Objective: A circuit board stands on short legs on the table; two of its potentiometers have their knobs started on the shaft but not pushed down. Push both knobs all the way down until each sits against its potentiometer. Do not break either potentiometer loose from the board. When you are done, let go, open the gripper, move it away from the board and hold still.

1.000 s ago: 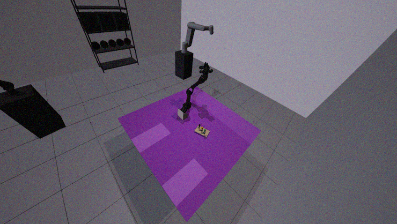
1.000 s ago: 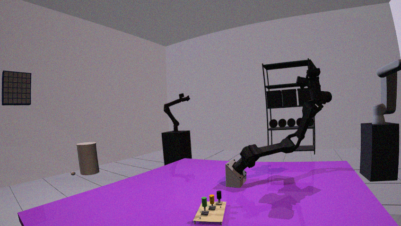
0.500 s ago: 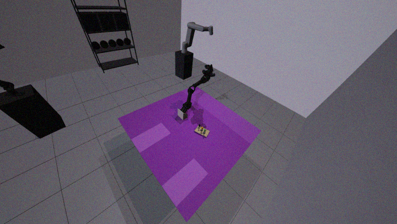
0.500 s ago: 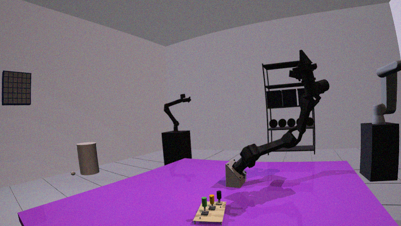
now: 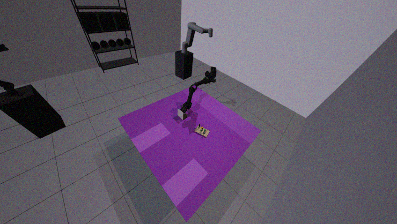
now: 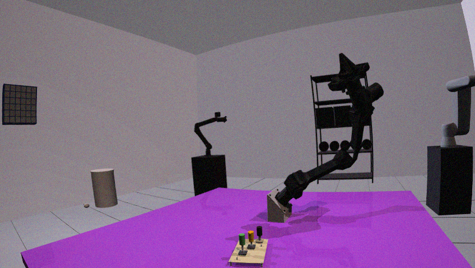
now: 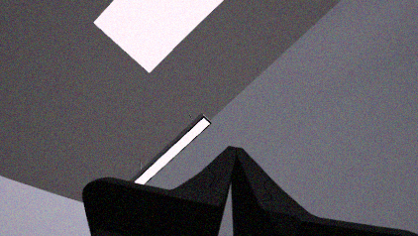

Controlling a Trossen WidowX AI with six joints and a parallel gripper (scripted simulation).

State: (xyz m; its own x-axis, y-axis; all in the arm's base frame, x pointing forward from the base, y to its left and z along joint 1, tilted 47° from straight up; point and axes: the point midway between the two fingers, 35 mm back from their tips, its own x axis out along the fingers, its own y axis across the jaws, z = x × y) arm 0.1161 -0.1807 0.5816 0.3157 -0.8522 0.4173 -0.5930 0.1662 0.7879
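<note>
The circuit board (image 5: pixel 206 134) (image 6: pixel 256 258) stands on short legs on the purple table. It carries a green knob (image 5: pixel 204 130) (image 6: pixel 242 239), an orange knob (image 5: pixel 202 128) (image 6: pixel 251 235) and a black knob (image 5: pixel 199 125) (image 6: pixel 259 230), all upright in a row. In the exterior view a stretch of shaft shows below each knob, longest under the green one; exact seating is too small to tell. My gripper (image 6: pixel 341 55) (image 7: pixel 234 154) is shut and empty, its fingertips together. It points up, high above the table and far from the board, which is out of the wrist view.
My arm's base block (image 5: pixel 181 114) (image 6: pixel 275 213) stands on the table (image 5: pixel 211 155) (image 6: pixel 133 243) behind the board. A shelf rack (image 5: pixel 120 63) (image 6: pixel 344 175), other arms on pedestals (image 5: pixel 183 65) (image 6: pixel 209 174) and a cylinder (image 6: pixel 104 188) stand on the floor beyond. The wrist view shows ceiling and walls.
</note>
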